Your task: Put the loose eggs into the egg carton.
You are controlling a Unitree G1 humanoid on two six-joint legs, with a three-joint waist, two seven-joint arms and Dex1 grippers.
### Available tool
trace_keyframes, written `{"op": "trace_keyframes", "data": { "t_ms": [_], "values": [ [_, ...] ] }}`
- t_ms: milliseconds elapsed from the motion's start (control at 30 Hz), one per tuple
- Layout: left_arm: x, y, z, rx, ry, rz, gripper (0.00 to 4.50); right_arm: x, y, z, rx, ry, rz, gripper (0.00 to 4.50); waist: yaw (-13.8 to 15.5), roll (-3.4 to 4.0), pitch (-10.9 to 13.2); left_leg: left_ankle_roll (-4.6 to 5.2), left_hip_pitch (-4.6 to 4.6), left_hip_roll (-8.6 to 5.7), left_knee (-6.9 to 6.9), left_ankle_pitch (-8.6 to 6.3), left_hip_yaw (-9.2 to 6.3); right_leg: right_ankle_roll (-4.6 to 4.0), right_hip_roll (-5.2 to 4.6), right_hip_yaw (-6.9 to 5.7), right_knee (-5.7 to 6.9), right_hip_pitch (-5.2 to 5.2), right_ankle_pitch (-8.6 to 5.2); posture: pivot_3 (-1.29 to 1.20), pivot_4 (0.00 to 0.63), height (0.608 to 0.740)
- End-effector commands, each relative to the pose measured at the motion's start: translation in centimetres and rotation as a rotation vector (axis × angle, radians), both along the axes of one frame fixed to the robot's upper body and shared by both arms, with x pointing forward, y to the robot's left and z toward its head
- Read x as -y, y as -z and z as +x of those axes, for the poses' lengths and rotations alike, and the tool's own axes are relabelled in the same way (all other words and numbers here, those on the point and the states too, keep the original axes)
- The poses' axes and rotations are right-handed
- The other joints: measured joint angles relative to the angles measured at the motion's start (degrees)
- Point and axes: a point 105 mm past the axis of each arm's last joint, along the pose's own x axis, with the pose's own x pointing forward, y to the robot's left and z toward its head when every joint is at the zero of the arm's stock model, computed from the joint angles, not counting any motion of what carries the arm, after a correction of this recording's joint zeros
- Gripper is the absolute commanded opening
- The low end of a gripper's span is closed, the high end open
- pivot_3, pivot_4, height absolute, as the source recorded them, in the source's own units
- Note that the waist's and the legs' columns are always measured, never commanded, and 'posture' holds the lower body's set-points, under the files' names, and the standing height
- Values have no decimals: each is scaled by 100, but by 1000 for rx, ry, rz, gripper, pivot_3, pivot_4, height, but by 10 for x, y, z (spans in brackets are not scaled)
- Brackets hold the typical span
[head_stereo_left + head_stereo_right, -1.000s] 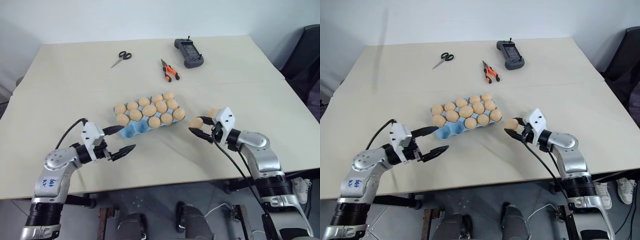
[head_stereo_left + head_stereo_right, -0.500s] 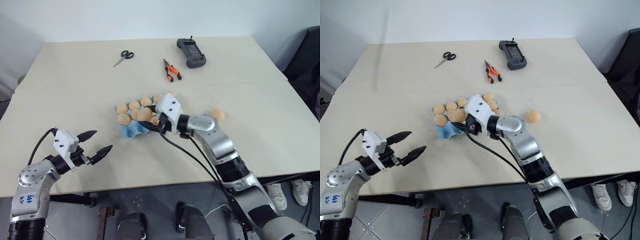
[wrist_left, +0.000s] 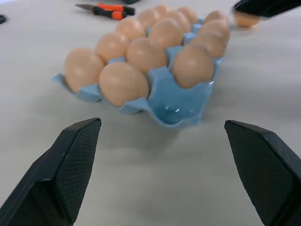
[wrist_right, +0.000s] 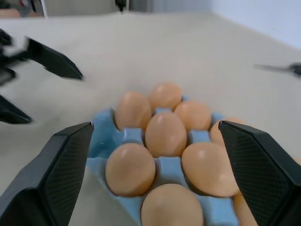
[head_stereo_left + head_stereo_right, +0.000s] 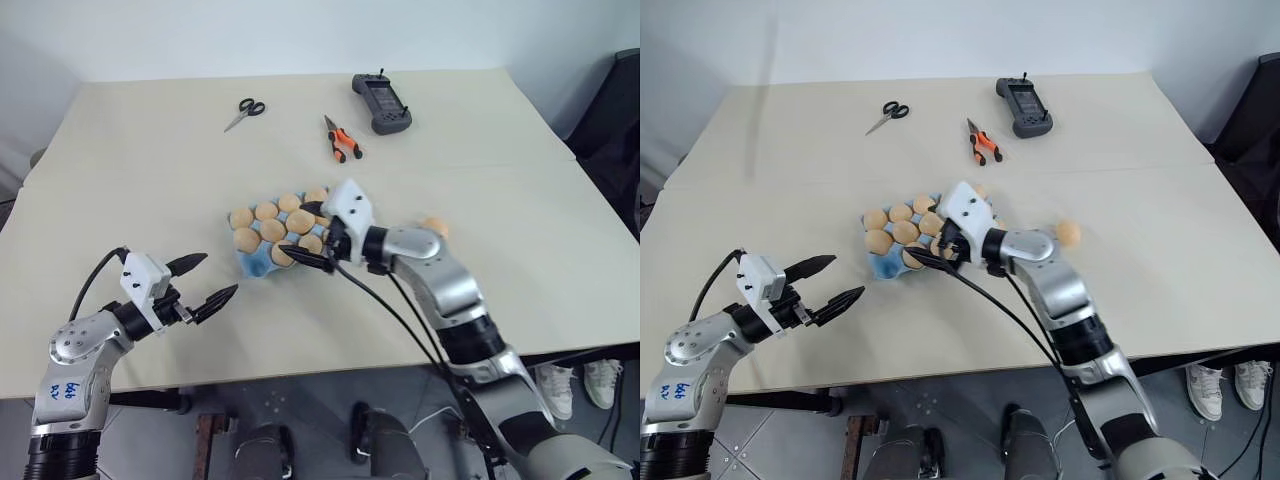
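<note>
The right arm [image 5: 450, 300] reaches in from the near right edge of the table [image 5: 150, 190], bent at the elbow, forearm angled toward the middle, with its gripper [image 5: 305, 238] level over the near end of the carton [image 5: 258, 262]. Its black fingers stand wide apart with nothing between them — in the right wrist view the rows of eggs lie straight ahead, just below the fingertips. The left arm [image 5: 85, 345] is held low at the near left edge, its gripper [image 5: 205, 280] level and aimed at the carton, also spread wide and empty; the carton sits ahead of it, a clear gap between.

The table is broad, matte and pale beige. The carton is light blue moulded plastic with rounded cups in two long rows; the corner cup nearest the left gripper [image 3: 176, 110] is bare and faintly glossy inside. The eggs [image 3: 143, 54] filling the other cups are smooth, matte, tan-orange ovals standing on end.

One loose egg [image 5: 433, 227] lies on the table behind the right gripper, beside the forearm — apart from the carton.
</note>
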Motion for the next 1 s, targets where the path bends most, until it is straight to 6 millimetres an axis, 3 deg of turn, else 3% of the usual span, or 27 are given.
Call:
{"op": "trace_keyframes", "data": {
  "t_ms": [33, 200, 467, 733, 1000],
  "values": [
    [27, -9, 2, 33, 125, 11, 4500, 51, -2, -2, 69, 134, 37, 4480, 24, -6, -3, 2, 0, -3, 0, -1, 1, 1, -1, 0, -6, 4, 0, 0, 150, 740],
    [54, -13, 5, 26, 253, -3, 4500, 130, 20, -14, 82, 358, 36, 4480, -15, -6, -3, 8, 4, -6, 0, -4, 32, 4, -3, 0, -14, 9, 2, 0, 150, 740],
    [68, -7, 10, -6, 334, 12, 4500, 203, 49, -51, 4, 565, 50, 4480, -42, -6, -3, 8, 38, 6, -1, -1, 47, -5, 5, 19, -14, 23, -2, 0, 150, 740],
    [68, -10, 10, -1, 338, 10, 4500, 226, 62, -53, -27, 640, 61, 4480, -39, -6, -3, 27, 55, 30, 2, 5, 42, -29, -1, 24, -28, 33, 14, 0, 150, 740],
    [57, -15, 9, 29, 293, 0, 4500, 209, 45, 6, -41, 572, 62, 4480, -86, -5, -3, 30, 66, 44, 3, 22, 49, -52, 2, 22, -19, 33, 28, 0, 150, 740]
  ]
}}
